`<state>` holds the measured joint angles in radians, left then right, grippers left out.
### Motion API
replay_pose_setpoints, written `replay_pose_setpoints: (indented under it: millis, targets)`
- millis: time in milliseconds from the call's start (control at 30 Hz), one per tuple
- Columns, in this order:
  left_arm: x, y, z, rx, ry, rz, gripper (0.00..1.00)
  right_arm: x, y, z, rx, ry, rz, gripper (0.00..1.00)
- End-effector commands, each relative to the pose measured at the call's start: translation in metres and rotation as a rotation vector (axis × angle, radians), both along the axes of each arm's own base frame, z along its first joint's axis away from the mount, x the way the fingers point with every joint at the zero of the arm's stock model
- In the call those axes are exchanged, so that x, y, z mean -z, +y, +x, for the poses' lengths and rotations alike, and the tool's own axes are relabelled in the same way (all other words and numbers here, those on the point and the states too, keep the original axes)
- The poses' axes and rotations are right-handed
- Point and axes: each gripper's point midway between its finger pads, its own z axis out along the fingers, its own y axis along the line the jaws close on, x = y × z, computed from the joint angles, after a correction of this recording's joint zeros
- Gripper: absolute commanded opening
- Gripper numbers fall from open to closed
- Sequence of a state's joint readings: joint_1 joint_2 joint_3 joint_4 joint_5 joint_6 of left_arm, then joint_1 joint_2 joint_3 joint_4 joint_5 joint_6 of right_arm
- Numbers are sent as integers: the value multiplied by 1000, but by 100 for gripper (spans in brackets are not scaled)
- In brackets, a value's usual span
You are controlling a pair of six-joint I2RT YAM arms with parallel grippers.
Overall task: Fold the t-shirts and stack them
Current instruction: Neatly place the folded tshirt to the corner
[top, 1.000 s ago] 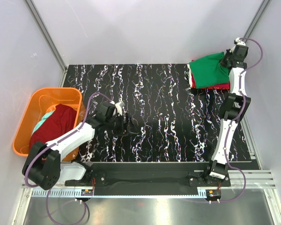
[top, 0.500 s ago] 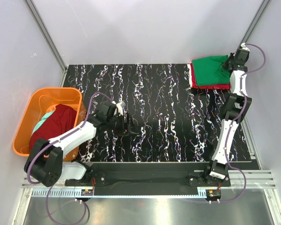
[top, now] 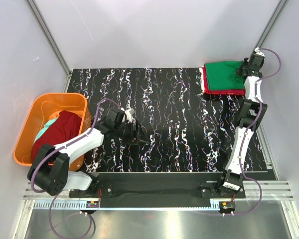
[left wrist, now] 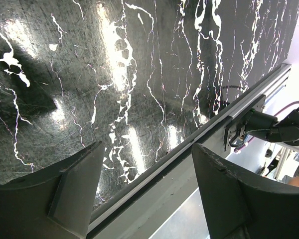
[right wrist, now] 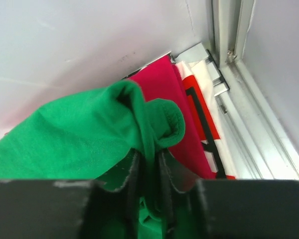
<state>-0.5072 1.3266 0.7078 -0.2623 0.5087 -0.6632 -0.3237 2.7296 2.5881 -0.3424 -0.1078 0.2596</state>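
Observation:
A folded green t-shirt [top: 221, 75] lies on top of a folded crimson red t-shirt [top: 228, 91] at the table's far right corner. My right gripper [top: 242, 69] is shut on the green shirt's right edge; in the right wrist view a fold of green cloth [right wrist: 139, 124] is pinched between the fingers, with the red shirt [right wrist: 177, 114] underneath. A dark maroon t-shirt [top: 57, 132] and a pale teal garment [top: 47, 125] lie crumpled in the orange basket [top: 37, 112] at left. My left gripper [top: 135, 133] is open and empty, low over the table.
The black marbled table [top: 174, 109] spans the middle. Its near edge rail [left wrist: 189, 149] shows in the left wrist view. White walls and metal posts close in behind and on both sides.
My right gripper has moved down with the green shirt's edge, flattening it over the red shirt. My left gripper has shifted slightly.

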Motion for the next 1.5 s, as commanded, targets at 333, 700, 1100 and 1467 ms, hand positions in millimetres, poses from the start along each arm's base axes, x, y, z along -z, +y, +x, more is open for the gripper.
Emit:
replay_pose_setpoints:
  millis: [333,700,1100,1467]
  targets:
    - [-31,-9,9,-3,-66,-88,76,-131,-34,-17,-40,-90,-427,72]
    - [-42,-7,-2,-15,-85,-125,76,-101,17,-28,-222,-47,-275,1]
    - [-36,-10,7,-9,-68,-98,76,-41,26,1,-279,-78,-136,0]
    - [-29,-12,10,5,-49,-84,76,-1,-16,-2,-171,-26,-165,0]
